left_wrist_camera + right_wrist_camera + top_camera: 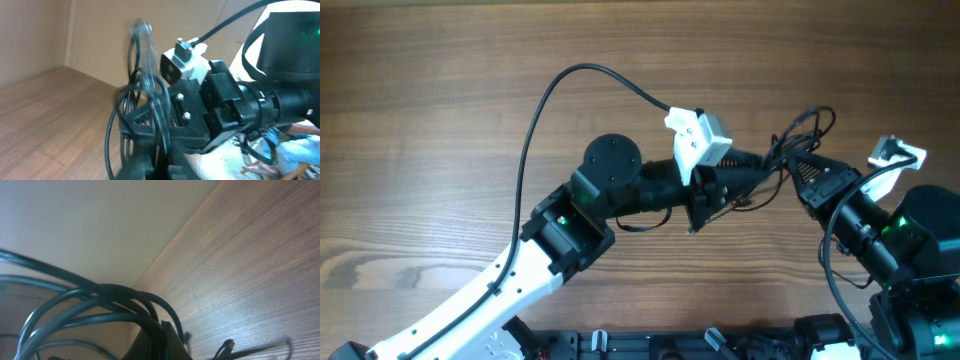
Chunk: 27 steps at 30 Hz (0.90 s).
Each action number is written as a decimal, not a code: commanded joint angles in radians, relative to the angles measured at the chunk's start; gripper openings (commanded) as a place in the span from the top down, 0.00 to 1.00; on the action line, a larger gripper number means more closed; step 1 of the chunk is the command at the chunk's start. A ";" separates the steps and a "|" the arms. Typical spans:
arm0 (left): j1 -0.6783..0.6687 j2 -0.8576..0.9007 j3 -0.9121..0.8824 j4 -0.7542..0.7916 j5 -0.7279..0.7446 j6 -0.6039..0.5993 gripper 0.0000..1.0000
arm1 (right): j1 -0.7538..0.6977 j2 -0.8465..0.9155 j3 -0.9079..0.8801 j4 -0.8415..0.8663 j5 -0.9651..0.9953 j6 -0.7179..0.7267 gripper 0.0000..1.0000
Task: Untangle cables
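Note:
The cables (807, 128) are a small tangle of thin dark wires lifted off the wooden table between the two arms, right of centre. My left gripper (767, 163) reaches in from the left and my right gripper (798, 165) from the right; their tips almost meet under the tangle. In the left wrist view the cables (131, 95) loop upward from my left gripper (159, 167), whose jaws stand nearly together on a strand. In the right wrist view my right gripper (161, 337) is shut with the cables (100, 297) pinched between its tips. A small plug end (227, 345) hangs near the grippers.
The left arm's thick black cable (535, 110) arches over the table's left half. The right arm's body (280, 100) fills the right of the left wrist view, close to my left gripper. A black rail (670, 345) runs along the near edge.

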 commanded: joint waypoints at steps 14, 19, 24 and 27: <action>0.107 0.003 0.013 -0.142 -0.057 0.582 0.96 | 0.002 0.002 0.020 -0.049 0.060 -0.756 0.10; 0.108 -0.025 0.013 -0.157 0.112 0.584 0.96 | 0.002 0.002 0.020 -0.003 0.171 -1.081 0.10; 0.108 -0.050 0.013 -0.190 0.236 0.584 0.96 | 0.002 0.002 0.020 0.074 0.183 -1.182 0.09; 0.108 -0.050 0.013 -0.190 0.386 0.584 0.96 | 0.002 0.002 0.020 0.085 0.064 -1.388 0.09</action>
